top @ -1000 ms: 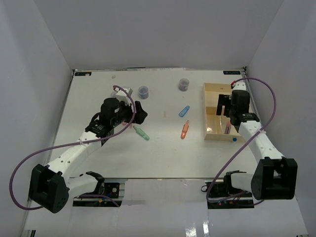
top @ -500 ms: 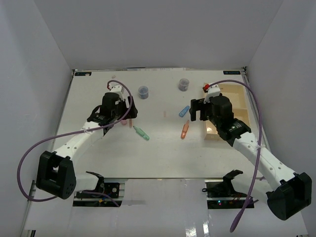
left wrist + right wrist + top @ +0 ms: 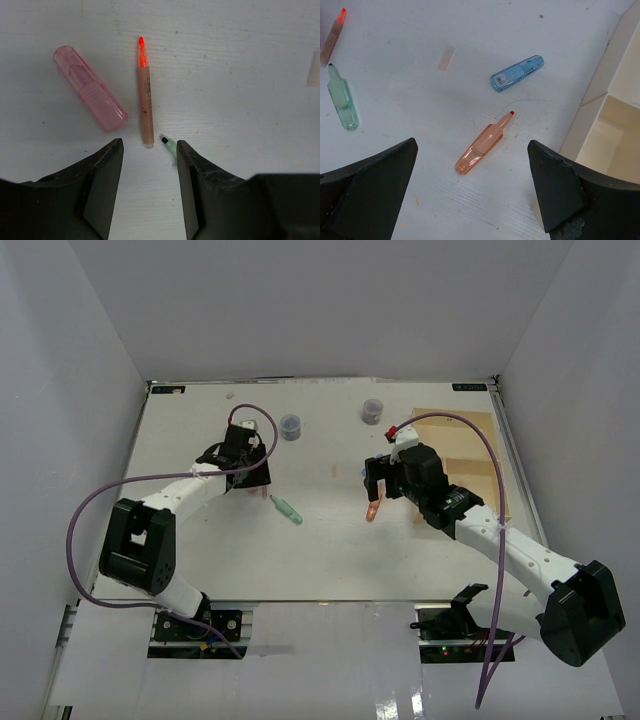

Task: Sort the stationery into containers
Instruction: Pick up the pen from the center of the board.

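Note:
My left gripper [image 3: 251, 478] hovers low over the table, jaws half narrowed with only bare table between them [image 3: 148, 150]. Just ahead of its fingertips lie a thin orange pen [image 3: 145, 102] with a red tip, a pink cap-like piece [image 3: 90, 89] and the tip of a green marker [image 3: 169, 145]. My right gripper [image 3: 376, 483] hangs wide open above an orange marker [image 3: 492, 134], which lies between its fingers [image 3: 472, 150] without touching them. A blue piece [image 3: 516, 73] lies beyond it. The beige wooden tray [image 3: 465, 440] stands to the right, partly behind the right arm.
Two small round grey-blue pots [image 3: 291, 426] [image 3: 373, 411] stand near the table's far edge. The green marker [image 3: 287, 509] lies between the two arms. A tray wall [image 3: 600, 95] rises close beside the right gripper. White walls enclose the table on three sides.
The right arm swung left from over the tray to above the orange marker, jaws staying wide. The left gripper shifted over the pink piece and thin pen, and its jaws narrowed.

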